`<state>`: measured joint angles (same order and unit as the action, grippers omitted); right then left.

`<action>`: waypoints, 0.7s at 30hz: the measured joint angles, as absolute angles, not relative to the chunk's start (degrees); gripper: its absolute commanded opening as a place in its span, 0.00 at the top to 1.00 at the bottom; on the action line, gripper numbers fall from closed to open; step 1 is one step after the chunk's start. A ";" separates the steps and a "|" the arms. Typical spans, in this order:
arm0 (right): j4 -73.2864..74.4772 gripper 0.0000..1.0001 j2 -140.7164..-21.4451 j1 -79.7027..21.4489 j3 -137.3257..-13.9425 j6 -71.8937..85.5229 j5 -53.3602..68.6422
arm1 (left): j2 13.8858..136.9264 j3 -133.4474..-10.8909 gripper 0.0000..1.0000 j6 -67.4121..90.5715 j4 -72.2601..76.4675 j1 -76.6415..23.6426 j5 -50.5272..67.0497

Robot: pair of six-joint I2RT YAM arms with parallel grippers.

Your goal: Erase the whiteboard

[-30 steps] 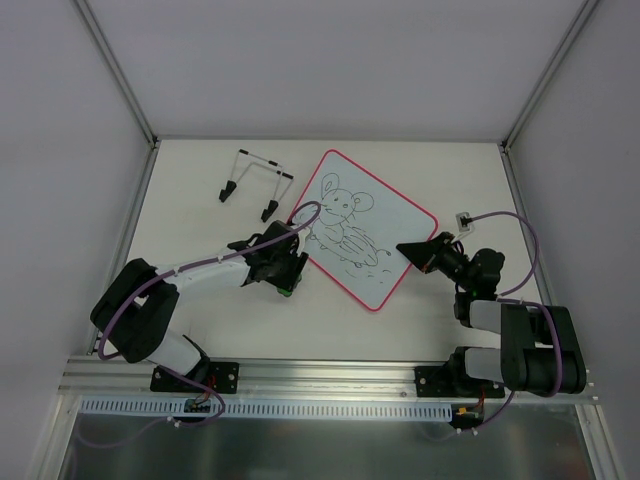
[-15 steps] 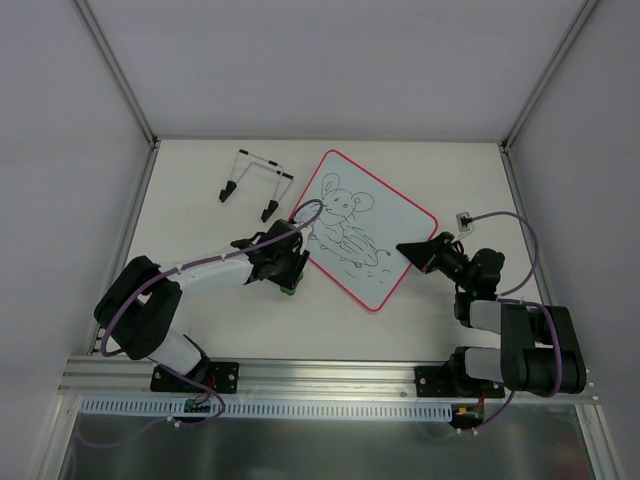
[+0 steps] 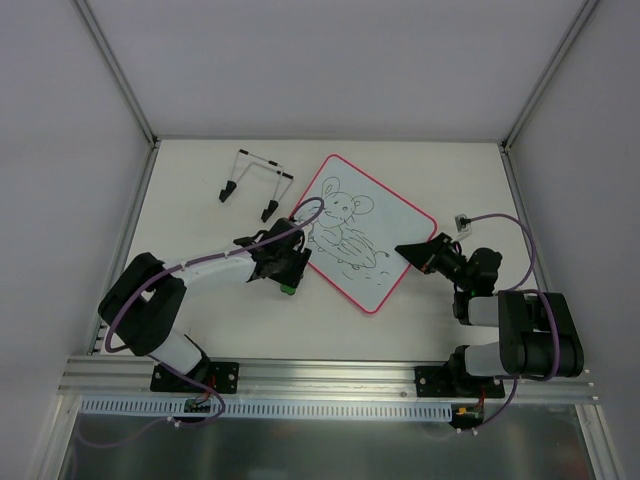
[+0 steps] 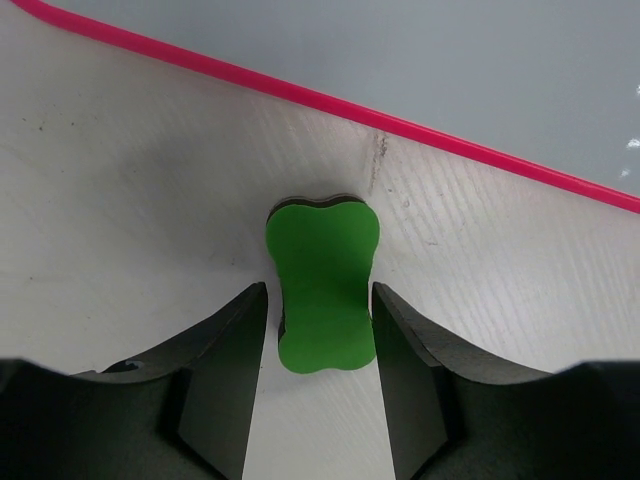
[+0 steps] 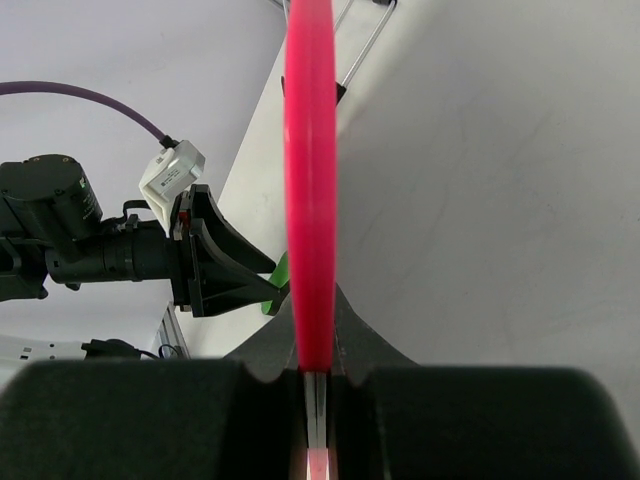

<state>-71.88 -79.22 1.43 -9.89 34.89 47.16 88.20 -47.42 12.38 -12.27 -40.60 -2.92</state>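
Note:
The whiteboard (image 3: 385,235) lies slantwise mid-table, with a pink-red rim and a black mouse drawing. My right gripper (image 3: 414,251) is shut on its right edge. In the right wrist view the rim (image 5: 311,150) runs edge-on into the closed right gripper (image 5: 312,305). The small green eraser (image 3: 288,288) lies on the table just off the board's lower-left edge. My left gripper (image 3: 287,274) is over it. In the left wrist view the eraser (image 4: 322,285) sits between the fingers of the left gripper (image 4: 318,300). The right finger touches it and a thin gap shows on the left. The board's rim (image 4: 450,138) runs just beyond.
A black-footed wire stand (image 3: 255,183) stands at the back left, beyond the board. A small white connector (image 3: 463,219) on the right arm's purple cable sits right of the board. Grey walls close in the table on three sides.
Almost nothing. My left gripper has edged slightly towards the board over the eraser. My right gripper keeps its hold on the board.

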 measured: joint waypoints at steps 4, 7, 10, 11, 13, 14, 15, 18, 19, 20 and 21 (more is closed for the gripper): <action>-71.88 1.00 -79.22 1.43 -9.87 34.87 47.16 | 88.60 -48.29 0.61 12.86 -12.34 -40.88 -3.66; -72.07 1.00 -79.22 1.43 -9.67 34.63 47.07 | 89.03 -48.62 0.62 12.93 -12.34 -41.21 -3.68; -72.42 1.00 -79.22 1.43 -9.45 34.24 47.00 | 89.17 -48.71 0.62 12.93 -12.34 -41.32 -3.73; -72.55 1.00 -79.22 1.43 -9.45 34.06 46.98 | 89.21 -48.73 0.62 12.93 -12.34 -41.32 -3.73; -72.79 1.00 -79.22 1.43 -9.45 33.74 46.98 | 89.25 -48.77 0.59 12.95 -12.34 -41.32 -3.73; -72.86 1.00 -79.22 1.43 -9.45 33.58 47.00 | 89.25 -48.82 0.58 12.95 -12.36 -41.34 -3.73; -72.88 1.00 -79.22 1.43 -9.45 33.52 47.00 | 89.27 -48.82 0.58 12.95 -12.34 -41.34 -3.73; -72.99 1.00 -79.22 1.43 -9.45 33.34 47.03 | 89.49 -48.82 0.57 12.97 -12.36 -41.58 -3.79; -73.01 1.00 -79.22 1.43 -9.45 33.28 47.03 | 89.62 -48.82 0.57 12.99 -12.36 -41.71 -3.79; -73.06 1.00 -79.22 1.43 -9.45 33.21 47.05 | 89.78 -48.82 0.57 12.99 -12.40 -41.98 -3.79; -73.08 1.00 -79.24 1.43 -9.45 33.19 47.05 | 89.91 -48.82 0.57 12.99 -12.40 -42.09 -3.79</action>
<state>-73.08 -79.24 1.43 -9.45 33.19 47.05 89.91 -48.82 12.99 -12.40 -42.09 -3.79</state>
